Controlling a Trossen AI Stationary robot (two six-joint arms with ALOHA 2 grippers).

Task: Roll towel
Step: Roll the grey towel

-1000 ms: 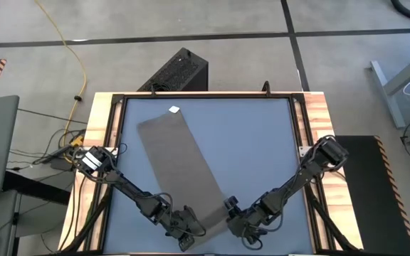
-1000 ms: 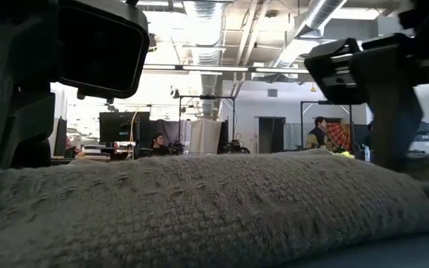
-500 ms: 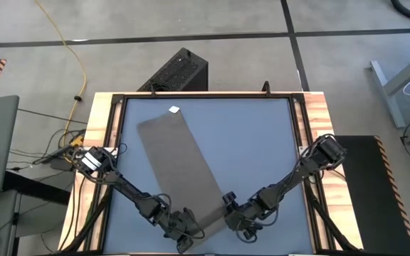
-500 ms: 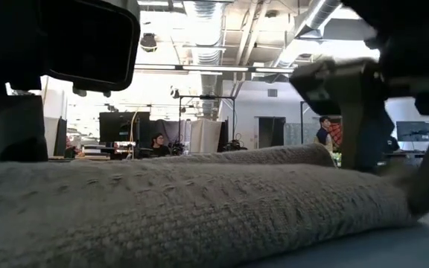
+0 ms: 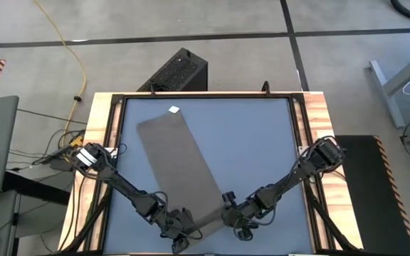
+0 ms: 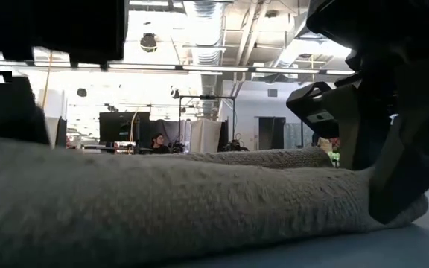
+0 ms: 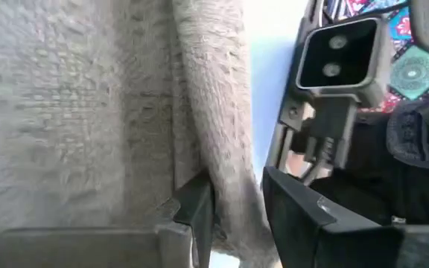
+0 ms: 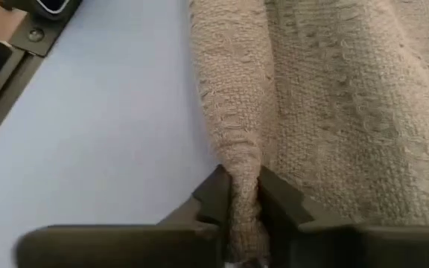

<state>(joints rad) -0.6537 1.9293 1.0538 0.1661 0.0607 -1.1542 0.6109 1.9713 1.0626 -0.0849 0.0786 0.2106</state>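
The towel (image 5: 179, 166) lies as a long strip on the blue worktop (image 5: 255, 142), its near end turned into a small roll. The right end effector (image 8: 238, 195) pinches that roll's corner. The left end effector (image 7: 237, 205) straddles the other corner with a narrow gap, barely gripping. If one side slips or leads, the roll likely skews or unwinds.

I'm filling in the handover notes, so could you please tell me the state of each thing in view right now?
towel: lying flat along the table, near end turned up into a small roll.
left gripper: at the roll's end, fingers either side of the fold.
right gripper: shut on the towel's rolled edge.
white tag: at the far end, lying flat.
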